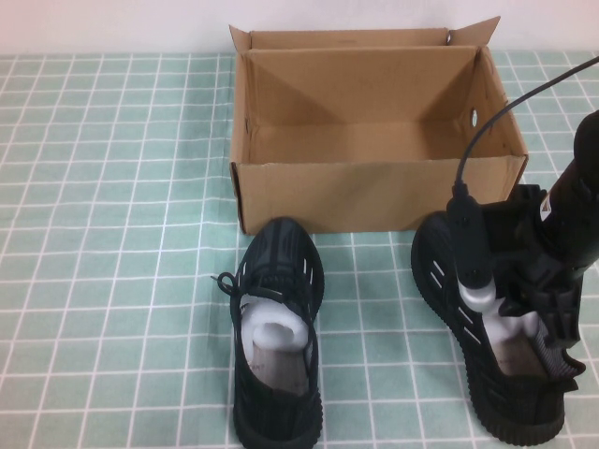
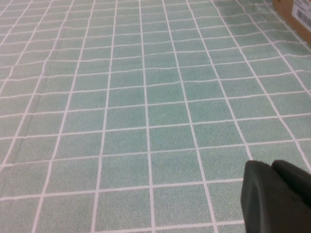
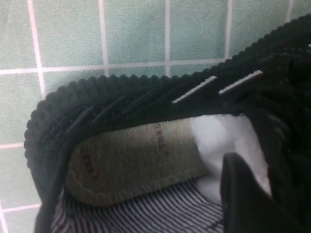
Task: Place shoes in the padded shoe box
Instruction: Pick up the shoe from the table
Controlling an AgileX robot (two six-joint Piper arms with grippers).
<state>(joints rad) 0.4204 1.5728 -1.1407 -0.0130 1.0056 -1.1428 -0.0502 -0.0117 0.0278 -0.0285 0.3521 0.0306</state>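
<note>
Right end effector (image 3: 252,194) inside shoe (image 3: 146,155), spread unclear | left end effector (image 2: 277,196) pressed together

Right arm reaches down from the right edge, its hand (image 1: 487,281) low w/ one finger (image 3: 252,199) showing. Left hand (image 2: 277,196) sits low, fingers closed.

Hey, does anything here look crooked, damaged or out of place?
Nothing stands out. Both black knit sneakers, left and right, stand upright before the intact brown cardboard box. The right end effector reaches into the right sneaker; the left end effector hangs shut over the green checked tablecloth.
</note>
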